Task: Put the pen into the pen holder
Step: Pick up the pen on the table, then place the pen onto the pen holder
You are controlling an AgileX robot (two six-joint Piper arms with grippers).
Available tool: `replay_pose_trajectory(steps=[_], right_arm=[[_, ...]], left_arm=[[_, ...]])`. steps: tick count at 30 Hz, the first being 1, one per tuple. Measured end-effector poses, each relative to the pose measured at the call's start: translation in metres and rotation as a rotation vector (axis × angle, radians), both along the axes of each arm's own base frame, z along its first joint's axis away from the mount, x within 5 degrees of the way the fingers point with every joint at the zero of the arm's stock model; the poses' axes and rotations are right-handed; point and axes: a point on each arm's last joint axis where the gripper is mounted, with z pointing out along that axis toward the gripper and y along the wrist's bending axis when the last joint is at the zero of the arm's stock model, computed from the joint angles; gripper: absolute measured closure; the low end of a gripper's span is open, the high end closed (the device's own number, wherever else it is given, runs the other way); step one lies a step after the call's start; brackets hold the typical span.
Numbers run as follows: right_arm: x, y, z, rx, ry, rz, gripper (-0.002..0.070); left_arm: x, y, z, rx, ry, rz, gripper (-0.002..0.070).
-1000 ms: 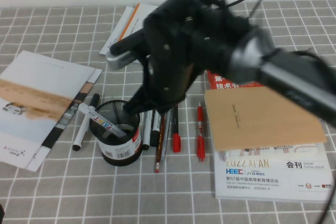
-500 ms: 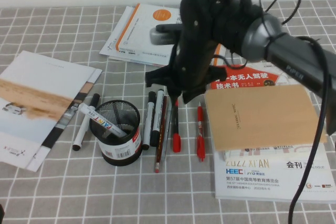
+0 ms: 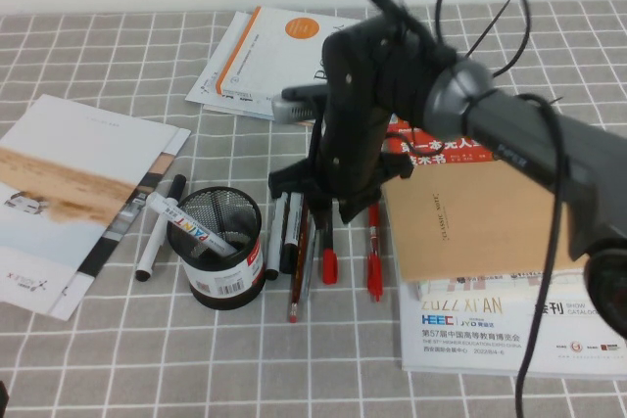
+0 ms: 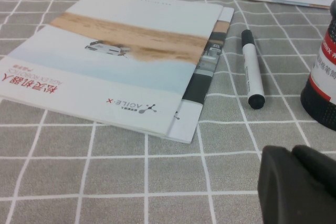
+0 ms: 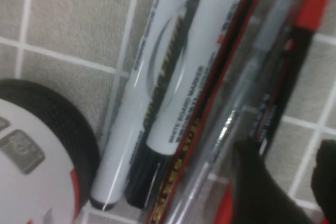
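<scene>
The pen [image 3: 328,245], black-barrelled with a red cap, lies in a row of pens just right of the pen holder [image 3: 223,259], a black mesh cup with a white marker [image 3: 191,229] leaning in it. My right gripper [image 3: 318,199] is open and low over the far end of that row. In the right wrist view the pen [image 5: 277,95] runs under one fingertip [image 5: 257,182] of the right gripper [image 5: 299,182], and only cloth shows between the jaws. My left gripper [image 4: 299,187] is shut and empty near the table's front left, with the holder [image 4: 321,77] beyond it.
White markers [image 3: 292,232], a pencil, a silver pen and a slim all-red pen [image 3: 373,252] lie beside the pen. Another marker [image 3: 160,227] lies left of the holder. A brochure [image 3: 69,193] lies at the left, a brown notebook [image 3: 480,222] and booklets at the right.
My right arm has swung from above the pen holder to the right and come down over the row of pens. The white marker stays in the holder. The left arm has not moved.
</scene>
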Motion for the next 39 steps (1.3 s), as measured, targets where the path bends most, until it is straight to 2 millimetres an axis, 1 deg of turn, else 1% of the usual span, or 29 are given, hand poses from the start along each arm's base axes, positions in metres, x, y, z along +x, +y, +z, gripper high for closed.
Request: replay_pose_trajectory(steps=[8,10,13,16,20,23,25,27,30,32,34,36,39], right_arm=[[-0.002,0.01,-0.027,-0.062,0.017,0.035,0.0459],[-0.003,0.012,-0.031,-0.077,0.015,0.044,0.0459],[-0.001,0.011,-0.031,-0.09,0.0,0.046,0.0468],[0.0,0.01,-0.031,-0.101,-0.007,0.048,0.0505],[0.0,0.01,-0.031,-0.105,-0.013,0.049,0.0619],[0.001,0.008,-0.026,-0.121,-0.038,0.05,0.0623],[0.001,0.005,-0.014,-0.13,-0.077,0.034,0.0623],[0.001,0.0,0.006,-0.133,-0.132,0.006,0.0623],[-0.002,-0.011,0.046,-0.126,-0.234,-0.031,0.0623],[-0.008,-0.018,0.073,-0.101,-0.289,-0.047,0.0623],[-0.014,-0.023,0.097,-0.059,-0.333,-0.059,0.0623],[-0.019,-0.025,0.116,-0.011,-0.384,-0.061,0.0623],[-0.029,-0.022,0.136,0.06,-0.455,-0.044,0.0623]], left_arm=[[0.0,0.0,0.0,0.0,0.0,0.0,0.0678],[0.0,0.0,0.0,0.0,0.0,0.0,0.0678],[0.0,0.0,0.0,0.0,0.0,0.0,0.0678],[0.0,0.0,0.0,0.0,0.0,0.0,0.0678],[0.0,0.0,0.0,0.0,0.0,0.0,0.0678],[0.0,0.0,0.0,0.0,0.0,0.0,0.0678],[0.0,0.0,0.0,0.0,0.0,0.0,0.0678],[0.0,0.0,0.0,0.0,0.0,0.0,0.0678],[0.0,0.0,0.0,0.0,0.0,0.0,0.0678],[0.0,0.0,0.0,0.0,0.0,0.0,0.0678],[0.0,0.0,0.0,0.0,0.0,0.0,0.0678],[0.0,0.0,0.0,0.0,0.0,0.0,0.0678],[0.0,0.0,0.0,0.0,0.0,0.0,0.0678]])
